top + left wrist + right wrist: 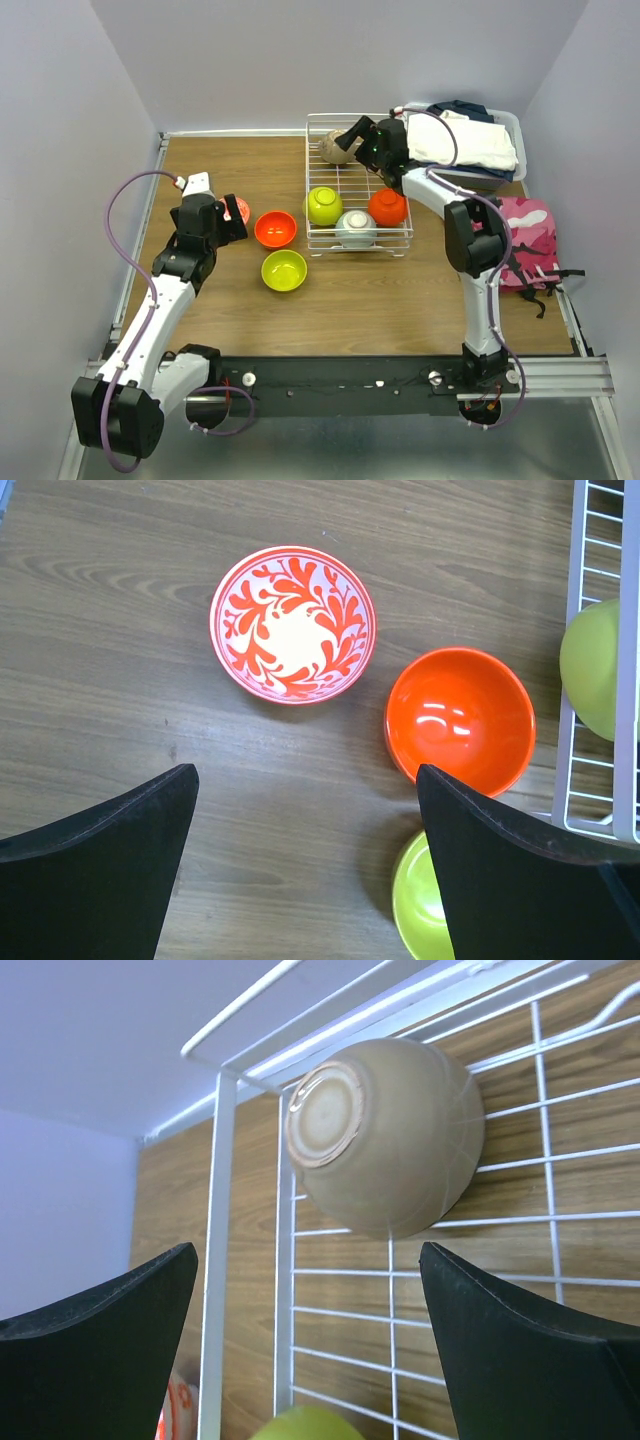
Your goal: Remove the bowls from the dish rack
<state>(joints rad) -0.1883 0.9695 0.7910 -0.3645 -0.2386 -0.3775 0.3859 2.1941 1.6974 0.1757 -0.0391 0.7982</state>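
Mostly hidden by the left gripper point(305, 775) from above, the white-and-red bowl point(293, 623) is shown whole in the left wrist view, just beyond the parted fingers. The taupe bowl point(385, 1135) is seen tipped in the dish rack point(345, 182) near the table's point(400, 290) far edge, just before the right gripper point(305, 1250), whose fingers are spread.

L hand point(305, 772), R hand point(307, 1250) spread wide.

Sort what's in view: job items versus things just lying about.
Job: dish rack; in it, taupe bowl, lime-green bowl, pale blue bowl, orange bowl; outside it, patterned bowl, second orange bowl, second lime-green bowl.
Lying about: clothes bin, pink camouflage bag.
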